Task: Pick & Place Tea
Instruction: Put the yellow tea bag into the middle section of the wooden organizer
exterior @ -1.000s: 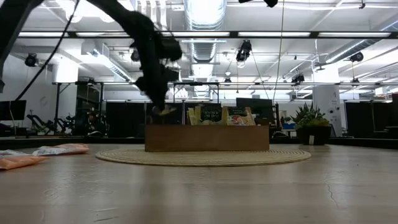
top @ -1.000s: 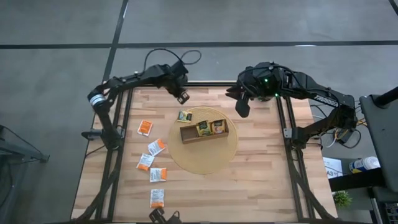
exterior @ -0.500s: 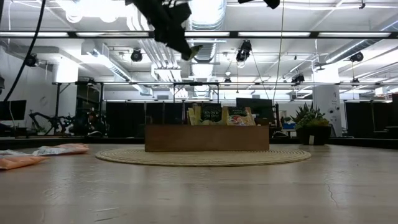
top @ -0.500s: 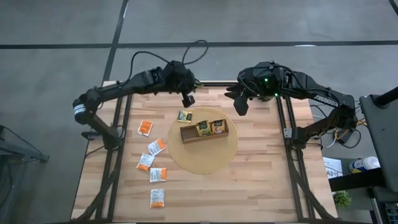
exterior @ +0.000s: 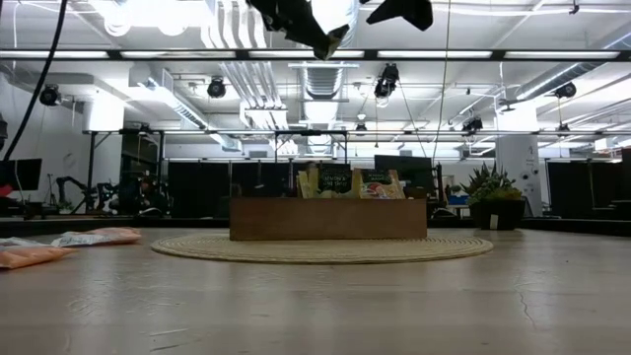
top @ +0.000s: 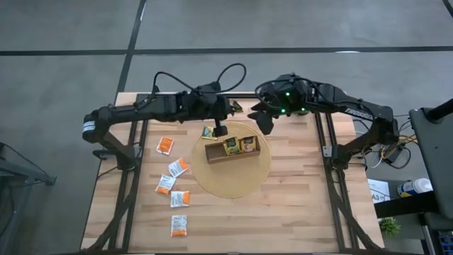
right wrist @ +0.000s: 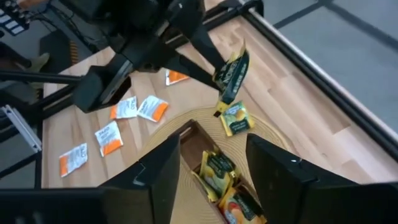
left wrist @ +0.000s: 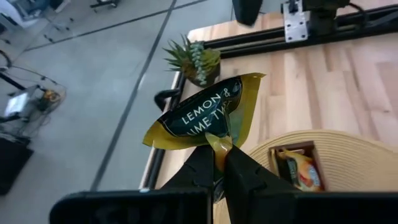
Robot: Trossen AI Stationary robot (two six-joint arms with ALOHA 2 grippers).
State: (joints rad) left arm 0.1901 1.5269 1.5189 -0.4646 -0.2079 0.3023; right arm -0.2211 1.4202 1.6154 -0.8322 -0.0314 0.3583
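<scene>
My left gripper (top: 221,129) hangs high beyond the far side of the brown wooden tray (top: 232,149), about level with its middle, shut on a yellow-green tea sachet (left wrist: 202,115) with a dark "LEMON" label. The tray stands on a round woven mat (top: 233,180) and holds other sachets (right wrist: 217,171) in its middle and right compartments. Another yellow-green sachet (top: 209,132) lies flat on the mat beside the tray. Several white-and-orange sachets (top: 178,168) lie flat on the table's left half. My right gripper (right wrist: 214,186) is open and hovers high over the mat's far right side (top: 265,119). My left gripper pinches the yellow-green sachet between its two fingers (left wrist: 239,171) at the middle of one edge (left wrist: 219,144). The sachet is lifted clear and sticks out beyond the fingertips, its faces bowed. The right wrist view shows it (right wrist: 231,73) high above the mat.
The low view shows both grippers near its top, well above the tray (exterior: 328,217). Black frame rails (top: 322,142) run along the table's left, right and far edges. Bare wood lies on the table's right and near sides. A small potted plant (left wrist: 194,59) stands off the table's corner.
My left gripper, still shut on the yellow-green sachet, has risen from about tray height to high above it. It has also moved right and toward the near edge, from the far left side to beyond the tray's far side, about level with its middle. My right gripper has shifted slightly left.
</scene>
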